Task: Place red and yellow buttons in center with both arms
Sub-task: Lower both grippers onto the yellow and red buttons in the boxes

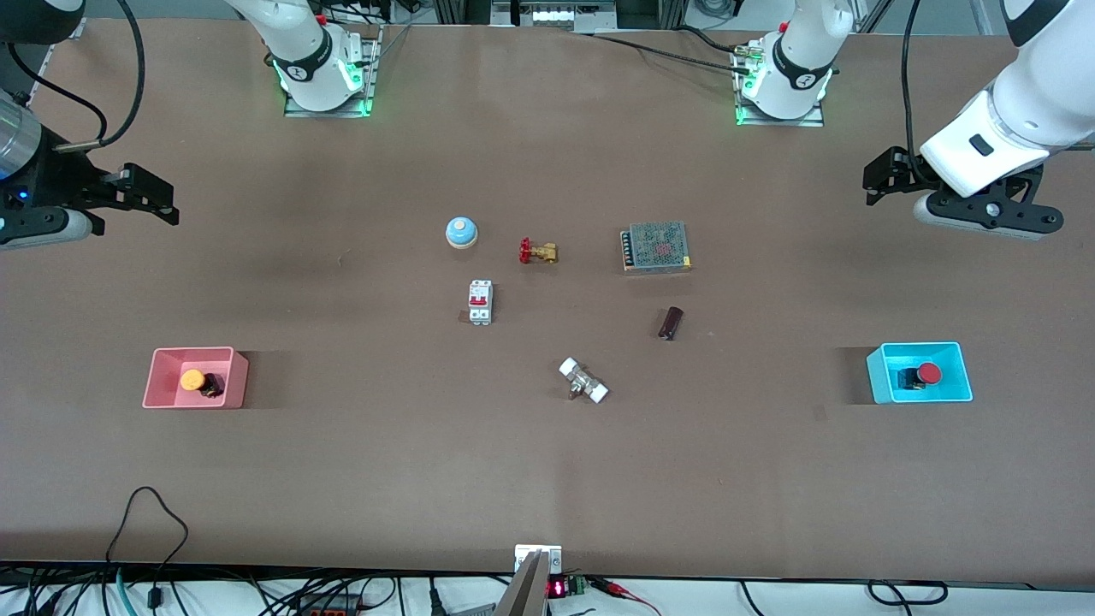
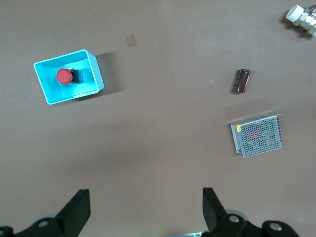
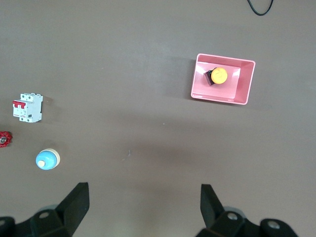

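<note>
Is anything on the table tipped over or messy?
No. The yellow-capped push button stands upright in the pink plastic tray, and the red-capped push button stands upright in the cyan plastic tray. Nothing looks spilled or broken.

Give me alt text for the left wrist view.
A red button lies in a cyan tray on the brown table, with the left tool open and empty above bare tabletop. A dark capacitor and a metal mesh power supply lie apart from the tray.
</note>
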Robot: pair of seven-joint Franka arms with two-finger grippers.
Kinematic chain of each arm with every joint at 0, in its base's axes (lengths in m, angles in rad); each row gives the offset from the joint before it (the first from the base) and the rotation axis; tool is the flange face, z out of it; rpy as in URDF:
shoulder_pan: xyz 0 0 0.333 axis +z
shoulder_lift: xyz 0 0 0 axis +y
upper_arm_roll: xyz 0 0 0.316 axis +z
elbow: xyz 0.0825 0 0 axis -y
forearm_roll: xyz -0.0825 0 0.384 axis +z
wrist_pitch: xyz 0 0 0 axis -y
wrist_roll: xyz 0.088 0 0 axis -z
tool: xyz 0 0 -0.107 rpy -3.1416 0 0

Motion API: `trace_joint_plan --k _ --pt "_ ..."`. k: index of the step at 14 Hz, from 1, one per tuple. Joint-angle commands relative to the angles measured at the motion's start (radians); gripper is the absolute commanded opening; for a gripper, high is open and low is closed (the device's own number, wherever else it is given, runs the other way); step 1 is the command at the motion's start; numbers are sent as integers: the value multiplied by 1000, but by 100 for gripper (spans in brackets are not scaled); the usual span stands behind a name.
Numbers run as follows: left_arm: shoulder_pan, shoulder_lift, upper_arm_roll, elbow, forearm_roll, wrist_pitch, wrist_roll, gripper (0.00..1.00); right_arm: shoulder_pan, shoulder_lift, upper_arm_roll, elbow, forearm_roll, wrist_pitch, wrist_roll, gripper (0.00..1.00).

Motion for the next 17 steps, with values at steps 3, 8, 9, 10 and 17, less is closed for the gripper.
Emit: trace_joint_plan --k 3,8,9,10,17 --pt "13 83 5 21 78 -16 6 100 -40 64 3 -4 0 31 -22 100" --pt "109 304 22 171 81 -16 7 100 -97 114 3 -160 -65 290 -25 100" --pt "141 380 20 257 71 -16 15 100 -98 139 3 -159 -87 319 -25 100" --pt "170 455 20 332 68 -13 15 100 -100 162 3 -159 -129 361 -25 100" --pt "270 652 22 427 80 269 136 100 -173 338 6 -160 -33 560 -22 100"
